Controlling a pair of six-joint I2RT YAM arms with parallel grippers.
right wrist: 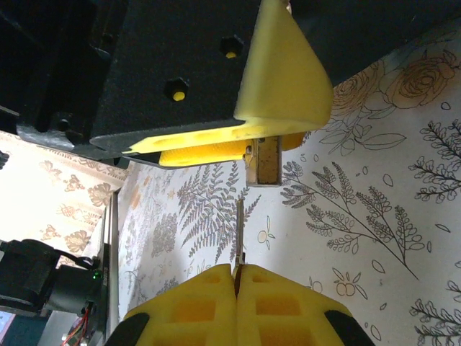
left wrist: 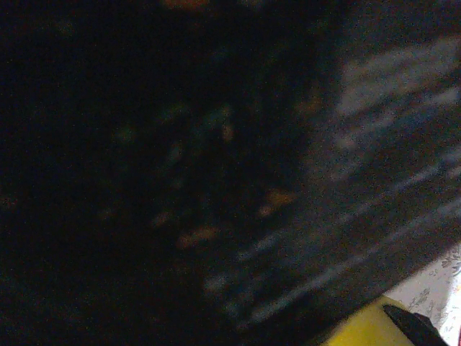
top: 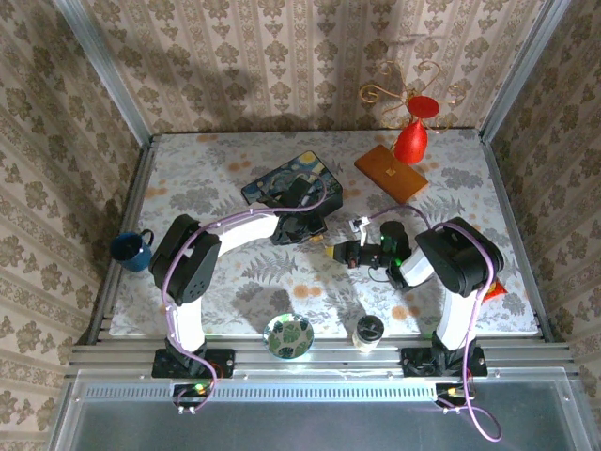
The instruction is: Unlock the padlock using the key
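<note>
The small brass padlock [right wrist: 263, 162] hangs just above the table, pinched between the left gripper's yellow fingers [right wrist: 288, 86]. My right gripper [right wrist: 236, 272] is shut on the key [right wrist: 238, 231]. Its thin blade points at the padlock, with the tip a short gap away and slightly to the left of the padlock's body. From above, the left gripper [top: 315, 233] and right gripper [top: 338, 252] face each other mid-table, and the lock and key are too small to make out. The left wrist view is dark, with one yellow fingertip [left wrist: 367, 328] at the bottom right.
The dark blue starry box [top: 282, 183] lies right behind the left gripper. A red vase-like figure [top: 410, 141] beside a flat brown case stands back right. A blue mug [top: 131, 249] sits at the left edge. A patterned dish [top: 288, 335] and a small dark-lidded jar [top: 368, 331] sit near the front.
</note>
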